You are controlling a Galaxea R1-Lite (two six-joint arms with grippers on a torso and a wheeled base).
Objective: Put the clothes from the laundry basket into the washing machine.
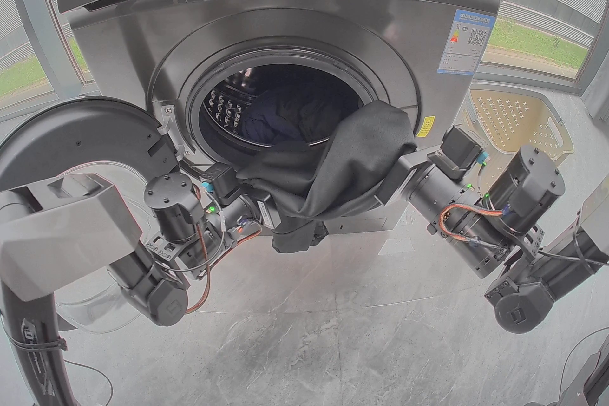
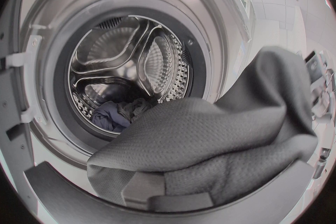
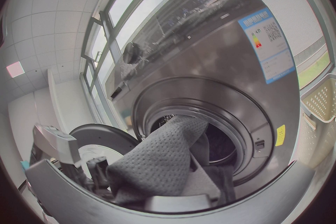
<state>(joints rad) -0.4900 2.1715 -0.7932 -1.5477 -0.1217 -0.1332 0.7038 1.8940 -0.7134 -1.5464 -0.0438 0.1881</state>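
**Inspector:** Start at the left. What stands there?

**Assistant:** The door (image 1: 82,134) of the washing machine (image 1: 380,26), swung wide open. Next to it is the left claw (image 2: 164,196), closed on one end of a dark garment (image 1: 336,166). The cloth bunches over its fingers.

**Inspector:** Position of the garment?

**Assistant:** Off the floor, slung between the two arms just in front of the machine. Its upper fold rises to the lip of the drum (image 1: 279,103) opening; whether it touches, I cannot tell. The rest hangs outside, with a tail drooping below the left claw. Other dark clothes (image 2: 112,116) lie at the bottom of the drum.

**Inspector:** Right side?

**Assistant:** The right claw (image 3: 175,202) is closed on the garment's other end, with its wrist clear of the cloth. Beyond it, the laundry basket (image 1: 517,122) stands beside the machine.

**Inspector:** Handling?

**Assistant:** Judged light and limp, a dimpled knit — it will sag and fold rather than slide, and it may catch on the door seal. A hold on a gathered bunch, not a single layer, looks safest. The hanging tail will need carrying in past the lip — otherwise it trails out.
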